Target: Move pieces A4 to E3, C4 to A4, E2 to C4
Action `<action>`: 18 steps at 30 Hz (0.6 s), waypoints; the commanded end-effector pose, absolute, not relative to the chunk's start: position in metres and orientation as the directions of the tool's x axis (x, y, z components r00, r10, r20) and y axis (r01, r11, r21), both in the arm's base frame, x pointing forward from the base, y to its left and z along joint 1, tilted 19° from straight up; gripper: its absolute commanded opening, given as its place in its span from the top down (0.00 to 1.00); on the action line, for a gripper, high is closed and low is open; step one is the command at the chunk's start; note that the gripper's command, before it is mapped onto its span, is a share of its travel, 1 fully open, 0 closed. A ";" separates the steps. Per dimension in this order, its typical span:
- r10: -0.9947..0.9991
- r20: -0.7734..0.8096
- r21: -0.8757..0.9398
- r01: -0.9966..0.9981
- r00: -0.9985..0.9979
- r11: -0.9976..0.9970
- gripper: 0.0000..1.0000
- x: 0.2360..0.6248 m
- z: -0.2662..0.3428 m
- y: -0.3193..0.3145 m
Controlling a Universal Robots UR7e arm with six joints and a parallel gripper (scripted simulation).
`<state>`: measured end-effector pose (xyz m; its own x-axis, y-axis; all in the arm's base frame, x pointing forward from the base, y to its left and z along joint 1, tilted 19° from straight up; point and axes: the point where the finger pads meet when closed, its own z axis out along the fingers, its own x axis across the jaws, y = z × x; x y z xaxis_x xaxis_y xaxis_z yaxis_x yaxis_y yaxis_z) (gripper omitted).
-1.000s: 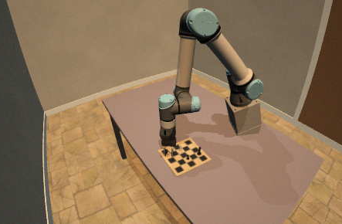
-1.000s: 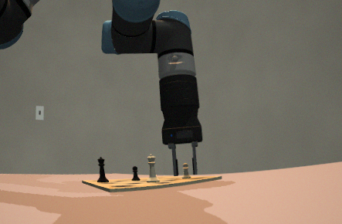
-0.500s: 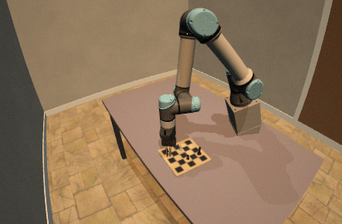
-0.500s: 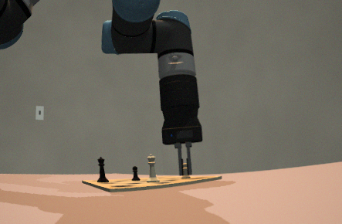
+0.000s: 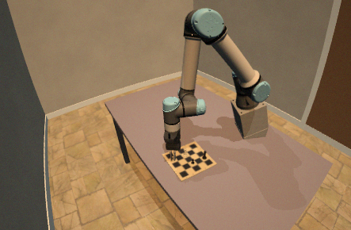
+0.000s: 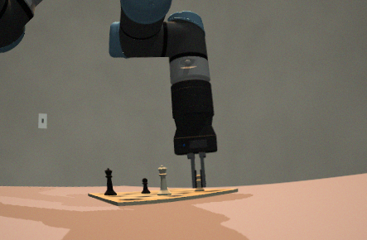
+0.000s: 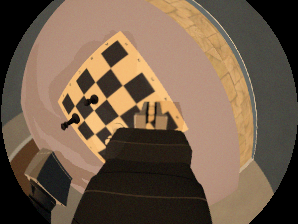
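The small chessboard (image 5: pixel 188 160) lies near the table's front left edge. My gripper (image 6: pixel 196 181) reaches straight down over the edge square next to the board's corner square and is shut on a small white pawn (image 6: pixel 198 182), whose base still rests on the board. In the side view a tall white piece (image 6: pixel 163 180), a small black pawn (image 6: pixel 145 185) and a tall black piece (image 6: pixel 109 182) stand upright further along the board (image 6: pixel 162 195). In the wrist view the gripper's fingertips pinch the pawn at the board's near edge, and two black pieces (image 7: pixel 67 123) (image 7: pixel 89 102) stand to the left.
The arm's base block (image 5: pixel 249 117) stands on the table behind the board to the right. The table edge (image 5: pixel 150 166) runs close to the board's left side, with tiled floor below.
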<state>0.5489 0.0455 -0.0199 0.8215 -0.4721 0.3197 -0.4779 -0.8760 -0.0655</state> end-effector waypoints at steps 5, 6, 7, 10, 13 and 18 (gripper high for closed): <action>-0.473 0.322 -0.067 -0.478 0.820 -0.876 1.00 0.550 -0.019 0.044; -0.473 0.322 -0.067 -0.478 0.820 -0.876 1.00 0.550 -0.019 0.044; -0.473 0.322 -0.067 -0.478 0.820 -0.876 1.00 0.550 -0.019 0.044; -0.473 0.322 -0.067 -0.478 0.820 -0.876 1.00 0.550 -0.019 0.044; -0.472 0.323 -0.067 -0.478 0.820 -0.876 1.00 0.550 -0.017 0.045; -0.472 0.320 -0.066 -0.478 0.821 -0.876 1.00 0.545 -0.011 0.046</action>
<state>0.5488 0.0455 -0.0186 0.8214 -0.4721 0.3200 -0.4779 -0.8760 -0.0656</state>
